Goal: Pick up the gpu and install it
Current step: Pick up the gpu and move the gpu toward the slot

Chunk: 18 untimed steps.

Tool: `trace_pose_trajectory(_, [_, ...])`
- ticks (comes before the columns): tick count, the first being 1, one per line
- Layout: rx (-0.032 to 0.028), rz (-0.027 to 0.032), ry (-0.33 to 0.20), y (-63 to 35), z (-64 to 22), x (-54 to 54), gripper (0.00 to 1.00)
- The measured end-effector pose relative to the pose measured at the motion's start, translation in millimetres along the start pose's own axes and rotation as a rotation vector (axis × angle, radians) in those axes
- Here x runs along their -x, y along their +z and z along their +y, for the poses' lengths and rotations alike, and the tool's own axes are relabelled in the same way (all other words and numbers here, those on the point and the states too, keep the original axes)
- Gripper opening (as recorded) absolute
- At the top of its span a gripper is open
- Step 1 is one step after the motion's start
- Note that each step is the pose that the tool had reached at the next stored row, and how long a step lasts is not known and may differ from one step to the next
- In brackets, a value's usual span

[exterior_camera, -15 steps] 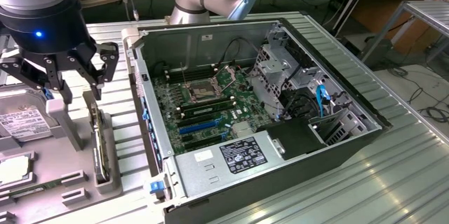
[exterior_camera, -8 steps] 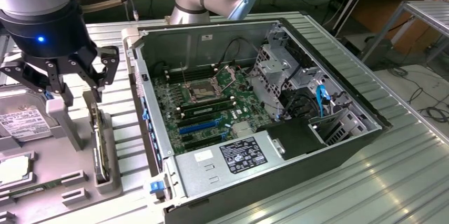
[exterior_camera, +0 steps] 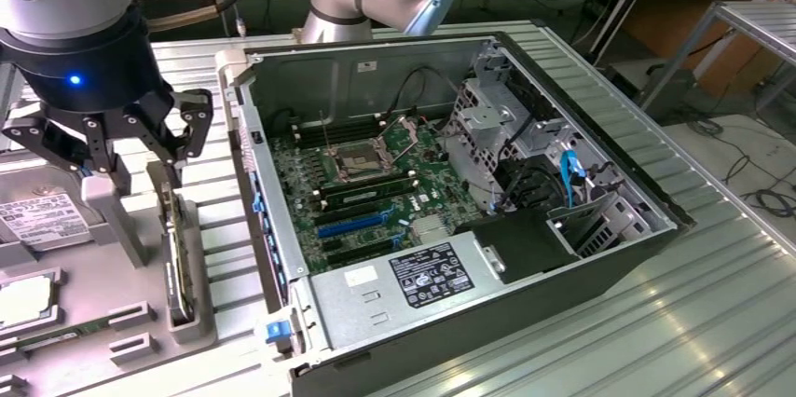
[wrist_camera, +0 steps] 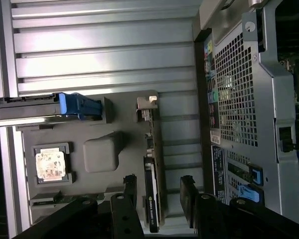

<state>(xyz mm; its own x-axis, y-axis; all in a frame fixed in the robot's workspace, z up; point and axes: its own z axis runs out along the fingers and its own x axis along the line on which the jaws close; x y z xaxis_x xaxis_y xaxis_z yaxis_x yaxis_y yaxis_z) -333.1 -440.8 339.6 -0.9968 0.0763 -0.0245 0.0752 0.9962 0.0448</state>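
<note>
The gpu [exterior_camera: 177, 257] stands on edge in a slot of the grey foam tray [exterior_camera: 230, 318], at the exterior view's left, beside the open computer case [exterior_camera: 498, 257]. It is a thin dark card with a silver bracket [wrist_camera: 147, 102] at one end. My gripper [exterior_camera: 134, 153] hangs just above the card's far end, apart from it. In the wrist view the gpu [wrist_camera: 152, 184] runs edge-on between my black fingers [wrist_camera: 130, 191], one on each side with a gap to the card. The gripper [wrist_camera: 159, 195] is open and holds nothing.
The case lies on its side with the motherboard and its blue slots [exterior_camera: 361, 223] exposed. The tray also holds a hard drive [exterior_camera: 35, 220], a processor [wrist_camera: 50, 165] and a memory stick [exterior_camera: 62, 334]. The slatted metal table [exterior_camera: 696, 322] extends around both.
</note>
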Motion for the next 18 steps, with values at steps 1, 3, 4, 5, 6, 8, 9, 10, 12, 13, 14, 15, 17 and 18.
trace_pose_trajectory(1, [0.0000, 0.0000, 0.000, 0.0, 0.0, 0.0, 0.48])
trace_pose_trajectory(3, [-0.0001, 0.0002, 0.000, 0.5, -1.8, 0.1, 0.48])
trace_pose_trajectory(4, [-0.0001, 0.0000, 0.000, 0.9, -2.5, 0.0, 0.48])
trace_pose_trajectory(5, [-0.0001, 0.0001, 0.000, 1.5, -3.5, -0.1, 0.48])
trace_pose_trajectory(6, [0.0000, 0.0000, 0.000, 2.4, -4.4, -0.4, 0.48])
trace_pose_trajectory(8, [0.0000, 0.0000, 0.000, 4.3, -5.9, -1.2, 0.48])
trace_pose_trajectory(9, [0.0000, 0.0000, 0.000, 5.7, -7.1, -1.7, 0.48])
trace_pose_trajectory(10, [-0.0001, 0.0001, 0.000, 6.9, -8.5, -2.2, 0.48])
trace_pose_trajectory(12, [0.0000, 0.0000, 0.000, 10.4, -12.2, -2.8, 0.48])
trace_pose_trajectory(13, [0.0001, -0.0001, 0.000, 11.5, -13.0, -2.9, 0.48])
trace_pose_trajectory(14, [0.0000, -0.0001, 0.000, 12.4, -13.5, -3.0, 0.48])
trace_pose_trajectory(15, [0.0000, -0.0002, 0.000, 14.5, -14.7, -3.0, 0.48])
trace_pose_trajectory(17, [0.0001, -0.0005, 0.000, 17.8, -16.3, -3.0, 0.48])
trace_pose_trajectory(18, [0.0001, -0.0006, 0.000, 19.2, -16.9, -3.0, 0.48])
